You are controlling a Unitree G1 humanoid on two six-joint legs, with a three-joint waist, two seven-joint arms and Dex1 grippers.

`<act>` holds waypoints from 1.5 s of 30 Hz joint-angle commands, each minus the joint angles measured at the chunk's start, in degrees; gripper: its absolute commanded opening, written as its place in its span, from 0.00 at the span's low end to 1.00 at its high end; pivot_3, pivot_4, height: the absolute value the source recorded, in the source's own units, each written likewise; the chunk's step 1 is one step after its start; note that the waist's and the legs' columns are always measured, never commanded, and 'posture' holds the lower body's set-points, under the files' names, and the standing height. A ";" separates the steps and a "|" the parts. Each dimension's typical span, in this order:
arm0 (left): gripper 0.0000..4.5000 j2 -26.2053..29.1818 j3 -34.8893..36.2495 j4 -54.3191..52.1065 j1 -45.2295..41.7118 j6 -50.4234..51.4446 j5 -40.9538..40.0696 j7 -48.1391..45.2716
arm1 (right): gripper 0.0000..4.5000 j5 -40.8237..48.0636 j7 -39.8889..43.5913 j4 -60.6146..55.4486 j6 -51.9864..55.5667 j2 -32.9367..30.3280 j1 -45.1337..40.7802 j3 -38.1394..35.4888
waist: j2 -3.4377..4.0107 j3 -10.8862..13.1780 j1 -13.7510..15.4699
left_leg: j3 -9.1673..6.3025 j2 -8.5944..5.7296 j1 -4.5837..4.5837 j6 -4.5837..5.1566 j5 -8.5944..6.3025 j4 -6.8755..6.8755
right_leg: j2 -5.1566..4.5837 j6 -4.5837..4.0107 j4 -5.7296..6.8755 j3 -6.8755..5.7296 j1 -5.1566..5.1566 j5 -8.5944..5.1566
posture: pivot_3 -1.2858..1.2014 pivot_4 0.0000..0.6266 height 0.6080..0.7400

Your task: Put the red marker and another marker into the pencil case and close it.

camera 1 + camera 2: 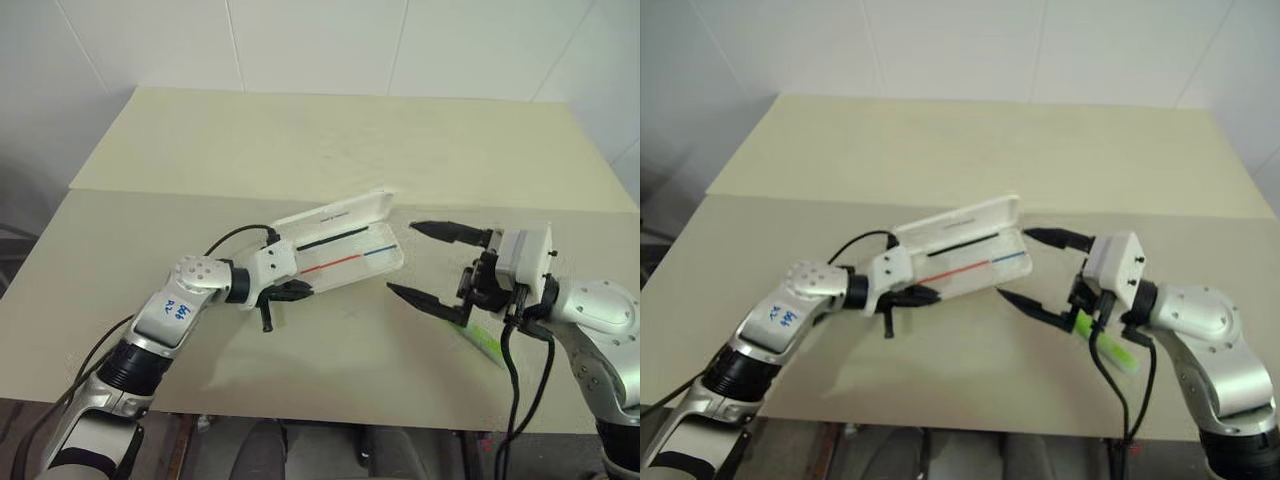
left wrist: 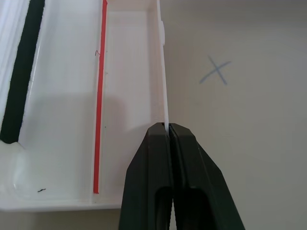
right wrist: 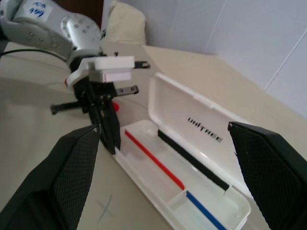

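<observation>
White hard-plastic pencil case (image 1: pixel 340 248), lying open near the middle of a beige table (image 1: pixel 330 140), lid (image 3: pixel 201 127) raised on its far long side and bearing small dark lettering inside. Tray holds a black line, a red line and a shorter blue line running lengthwise. Left gripper (image 2: pixel 169 132): black fingers pressed together on the thin near wall of the tray at its end nearest the left arm, pinching that edge; seen from the right wrist view as a dark pair of fingers meeting the case corner. Right gripper (image 1: pixel 428 262): fingers spread wide apart, holding nothing, hovering just beside the opposite short end of the case without touching it. Lime-green highlighter (image 1: pixel 1106 342): lying on the table beneath the right wrist, partly hidden by the gripper body, outside the case. Red marker (image 3: pixel 114 106): a small red tip shows just behind the left gripper's fingers in the right wrist view; its barrel cannot be made out. Faint pen-drawn cross (image 2: pixel 216 70) on the table surface just beside the case.
</observation>
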 commanded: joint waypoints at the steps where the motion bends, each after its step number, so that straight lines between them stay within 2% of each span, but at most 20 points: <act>1: 0.01 0.65 -1.89 -2.71 -1.02 0.14 -0.34 -3.59 | 1.00 2.07 2.67 -0.95 0.41 -2.95 2.80 -5.23 | 0.00 0.00 -0.02 | 0.01 0.00 0.00 0.02 -0.01 -0.01 | 0.00 0.01 -0.03 0.01 0.00 0.00 | 0.52 0.24 1.00; 11: 0.01 -0.05 -5.33 -6.19 -1.29 0.91 -0.88 -7.89 | 1.00 3.04 3.61 -2.88 1.48 -4.51 10.28 -10.83 | -0.01 0.00 -0.01 | 0.08 -0.02 0.00 0.24 -0.13 0.06 | 0.00 0.08 -0.07 0.06 0.01 -0.03 | 0.52 0.24 1.00; 25: 0.01 4.44 -5.93 -7.22 -0.43 1.07 0.43 -11.66 | 1.00 3.74 0.20 -6.35 3.20 -3.48 11.51 -10.73 | -0.01 0.00 -0.19 | 0.10 -0.01 0.04 0.25 -0.14 0.05 | 0.01 0.06 -0.05 0.08 0.02 -0.03 | 0.52 0.24 1.00; 30: 0.01 3.52 -6.01 -7.57 -0.58 2.93 0.51 -10.25 | 1.00 3.70 -0.41 -6.41 3.29 -3.26 10.88 -9.89 | -0.01 0.00 -0.20 | 0.11 -0.01 0.05 0.25 -0.14 0.07 | 0.01 0.05 -0.04 0.09 0.02 -0.02 | 0.52 0.24 1.00; 31: 0.11 3.37 -6.00 -7.83 -0.61 3.28 0.34 -10.16 | 1.00 3.73 -0.46 -6.35 3.32 -3.26 10.71 -9.81 | -0.01 0.00 -0.18 | 0.11 -0.01 0.05 0.25 -0.14 0.07 | 0.01 0.05 -0.03 0.09 0.02 -0.02 | 0.52 0.24 1.00; 34: 0.29 3.21 -5.99 -8.72 -0.45 4.20 -0.17 -10.12 | 1.00 3.78 -0.53 -6.17 3.40 -3.21 10.19 -9.53 | -0.01 0.00 -0.16 | 0.10 -0.01 0.04 0.25 -0.14 0.07 | 0.01 0.06 -0.03 0.09 0.02 -0.02 | 0.52 0.24 1.00; 37: 0.51 2.74 -5.32 -10.06 -0.31 5.58 -1.45 -9.96 | 1.00 3.74 -0.54 -6.11 3.42 -3.10 9.81 -9.16 | -0.01 0.00 -0.13 | 0.11 -0.01 0.04 0.25 -0.14 0.07 | 0.01 0.06 -0.02 0.10 0.02 -0.02 | 0.52 0.24 1.00; 45: 0.51 4.65 -0.94 -15.79 0.16 12.90 -7.87 -10.62 | 1.00 3.56 -0.26 -5.66 3.19 -2.68 9.52 -8.35 | -0.01 0.01 -0.17 | 0.10 -0.01 0.05 0.25 -0.14 0.09 | 0.01 0.06 0.03 0.10 0.02 -0.02 | 0.52 0.24 1.00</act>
